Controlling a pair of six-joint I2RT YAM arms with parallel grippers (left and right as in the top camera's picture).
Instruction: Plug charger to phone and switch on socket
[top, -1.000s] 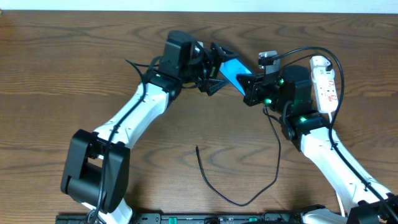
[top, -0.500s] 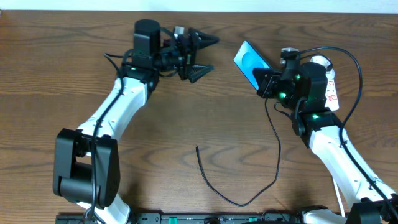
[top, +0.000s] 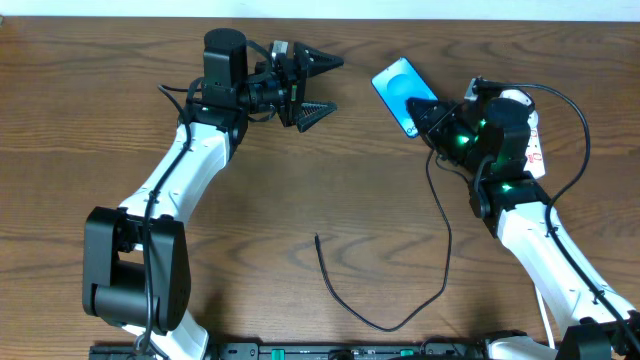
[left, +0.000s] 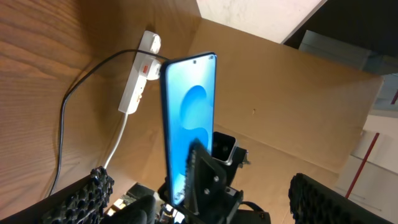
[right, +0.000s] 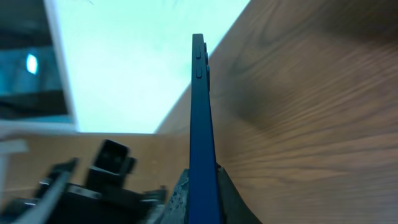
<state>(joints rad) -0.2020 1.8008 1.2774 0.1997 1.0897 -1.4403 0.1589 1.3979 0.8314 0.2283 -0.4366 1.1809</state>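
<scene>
My right gripper (top: 424, 117) is shut on the lower end of the phone (top: 398, 90) and holds it above the table, blue screen up. In the right wrist view the phone (right: 200, 106) shows edge-on between the fingers (right: 202, 193). My left gripper (top: 322, 88) is open and empty, a short way left of the phone and facing it; in its wrist view (left: 199, 205) the phone (left: 189, 118) stands upright ahead. The charger's black cable (top: 390, 326) loops on the table, its plug tip (top: 318, 238) lying free. The socket (top: 532, 135) lies at the right, partly hidden by my right arm.
The socket also shows in the left wrist view (left: 138, 84), with a black cable (left: 68, 106) arcing from it. An arc of my right arm's own cable (top: 578, 120) runs round the socket's right side. The table's far edge (top: 400, 18) is close behind the phone.
My left gripper has pulled back to the left, open. My right gripper has carried the phone to the right and slightly farther back.
</scene>
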